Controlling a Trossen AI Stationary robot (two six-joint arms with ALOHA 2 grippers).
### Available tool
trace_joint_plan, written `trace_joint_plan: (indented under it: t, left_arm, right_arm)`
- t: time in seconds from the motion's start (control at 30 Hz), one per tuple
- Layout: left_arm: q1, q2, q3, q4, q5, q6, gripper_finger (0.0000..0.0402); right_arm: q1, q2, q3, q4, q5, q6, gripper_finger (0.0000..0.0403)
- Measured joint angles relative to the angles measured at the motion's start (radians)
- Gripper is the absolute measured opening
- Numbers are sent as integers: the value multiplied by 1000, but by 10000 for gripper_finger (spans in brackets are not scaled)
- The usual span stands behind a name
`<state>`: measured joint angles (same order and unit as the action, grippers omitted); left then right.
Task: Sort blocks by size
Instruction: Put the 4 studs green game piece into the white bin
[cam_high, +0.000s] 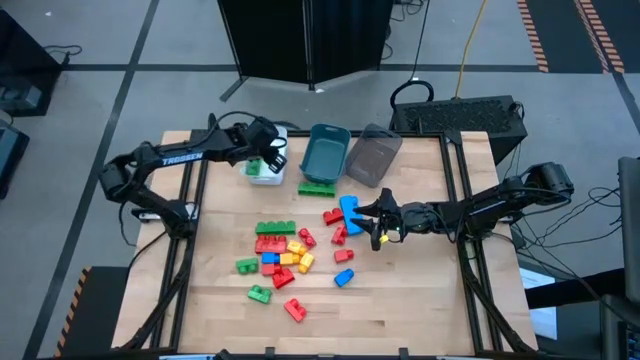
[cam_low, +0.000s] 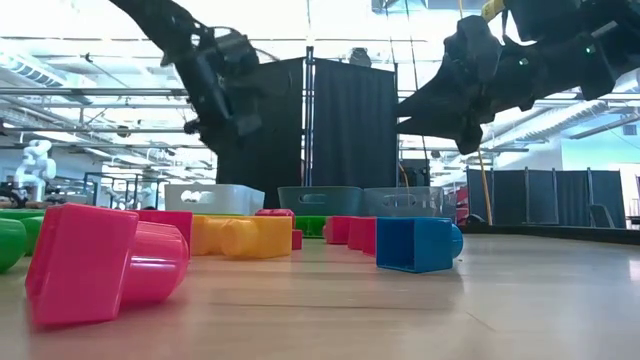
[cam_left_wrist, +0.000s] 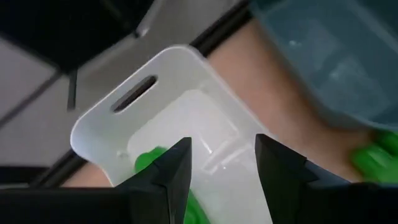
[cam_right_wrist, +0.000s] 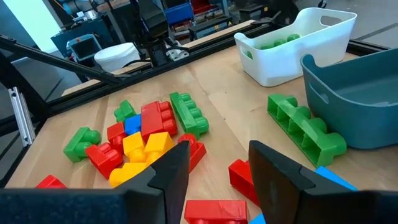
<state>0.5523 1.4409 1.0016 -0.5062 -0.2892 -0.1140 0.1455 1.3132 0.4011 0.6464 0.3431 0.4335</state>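
Several studded blocks in red, yellow, green, blue and orange lie in a cluster (cam_high: 282, 252) mid-table. A long green block (cam_high: 316, 187) lies in front of the teal bin (cam_high: 325, 150). My left gripper (cam_left_wrist: 221, 168) hovers open and empty over the white bin (cam_high: 266, 172), which holds a green block (cam_left_wrist: 149, 160). My right gripper (cam_right_wrist: 217, 174) is open and empty above the blocks at the cluster's right. A blue block (cam_high: 350, 206) and red blocks (cam_high: 334, 216) lie close by it.
A grey bin (cam_high: 373, 156) stands right of the teal bin at the table's far edge. Single blocks lie nearer the front: a green one (cam_high: 260, 293), a red one (cam_high: 294, 309) and a blue one (cam_high: 344, 277). Bare wood shows at the front and at the left.
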Motion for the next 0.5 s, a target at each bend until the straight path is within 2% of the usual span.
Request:
trace_joint_plan:
  t: [0.13, 0.33, 0.5]
  left_arm:
    - [-71, -37, -1, -6, 44, 63, 157]
    - [-169, -39, -20, 38, 228, 97, 157]
    - [-229, -33, -95, 127, 254, 164, 157]
  right_arm:
    - [2, 0, 0, -1, -1, 0, 150]
    - [11, 0, 0, -1, -1, 0, 150]
    - [22, 0, 0, -1, -3, 0, 150]
